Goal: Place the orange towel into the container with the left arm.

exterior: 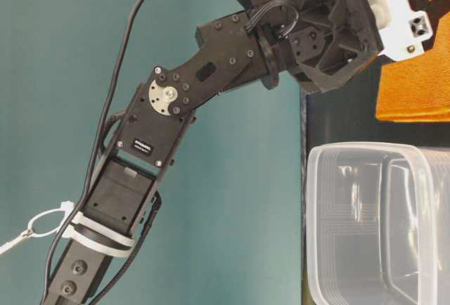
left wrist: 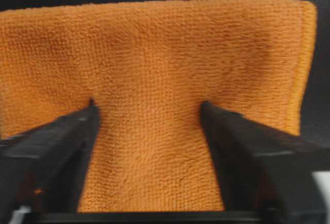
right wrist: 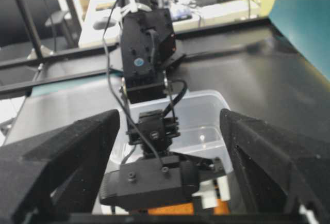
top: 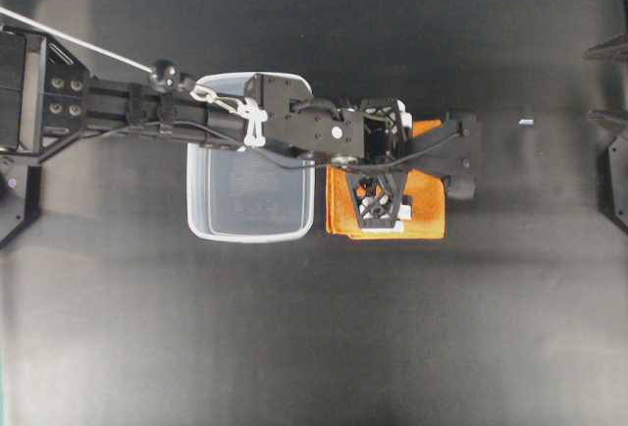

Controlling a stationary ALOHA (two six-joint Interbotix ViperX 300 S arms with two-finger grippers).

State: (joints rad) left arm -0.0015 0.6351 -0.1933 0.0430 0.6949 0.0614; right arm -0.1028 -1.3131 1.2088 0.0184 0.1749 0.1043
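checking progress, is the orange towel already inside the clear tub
No, in the overhead view the orange towel lies flat on the black table just right of the clear tub, which holds nothing.

From overhead, the left arm (top: 294,124) covers the middle of the orange towel (top: 427,212) and the far rim of the container (top: 250,235). The wrist view shows the fingers (left wrist: 62,136) cut off by the bottom edge, their tips sunk into blurred cloth. At table level the container and towel run off the right edge. The right gripper (right wrist: 170,167) view shows the left arm and the tub between dark, soft-focus pads.
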